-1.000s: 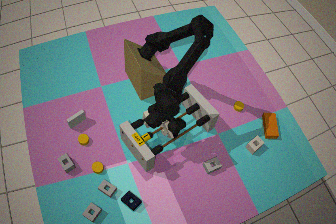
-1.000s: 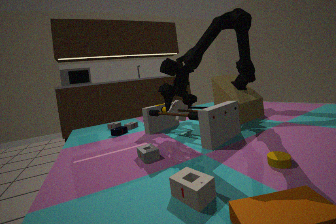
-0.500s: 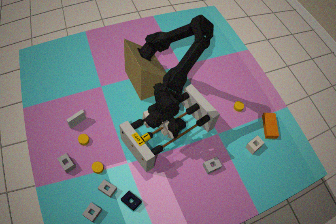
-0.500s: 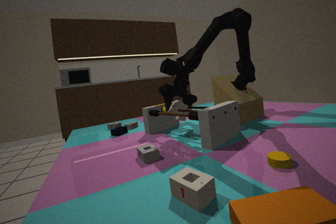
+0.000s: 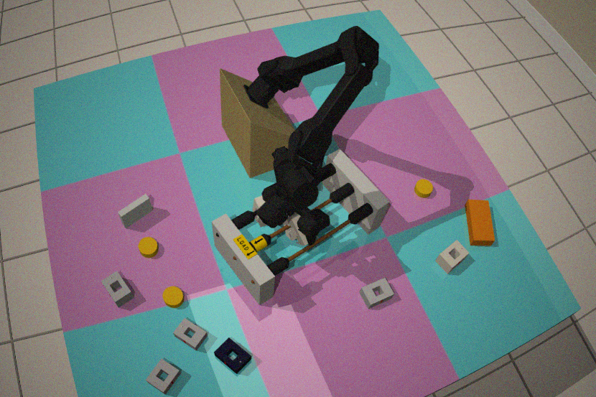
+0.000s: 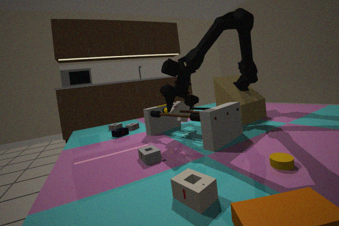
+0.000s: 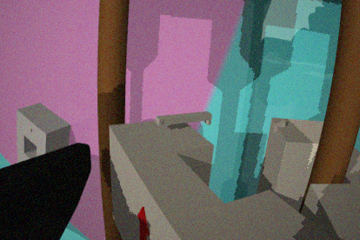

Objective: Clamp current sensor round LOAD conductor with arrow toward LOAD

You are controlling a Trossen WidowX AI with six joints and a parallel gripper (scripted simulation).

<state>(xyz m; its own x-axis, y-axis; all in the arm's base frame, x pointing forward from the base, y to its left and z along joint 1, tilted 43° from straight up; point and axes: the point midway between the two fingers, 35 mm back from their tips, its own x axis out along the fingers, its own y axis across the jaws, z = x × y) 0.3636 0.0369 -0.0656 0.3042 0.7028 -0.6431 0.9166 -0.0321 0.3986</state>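
Note:
The pale split-core sensor (image 5: 293,233) (image 6: 175,107) (image 7: 161,164) is off the table at conductor height, its jaws spread. The LOAD conductor (image 5: 322,205) (image 7: 343,103), the middle one, passes between its two halves. The red arrow (image 7: 143,221) on its side points up the wrist view, toward the end with the yellow LOAD marker (image 5: 243,245). My gripper (image 5: 292,229) (image 6: 181,109) is wide open above and around the sensor. One black finger shows in the wrist view, with a gap between it and the near half. The far finger's contact is hidden.
Two pale end plates (image 5: 263,285) (image 6: 221,124) hold three conductors; the outer one (image 7: 113,38) runs close beside the sensor. A tan wedge (image 5: 268,148) stands behind. An orange block (image 5: 480,223), yellow discs (image 5: 423,188) and several holed blocks (image 5: 118,293) lie around.

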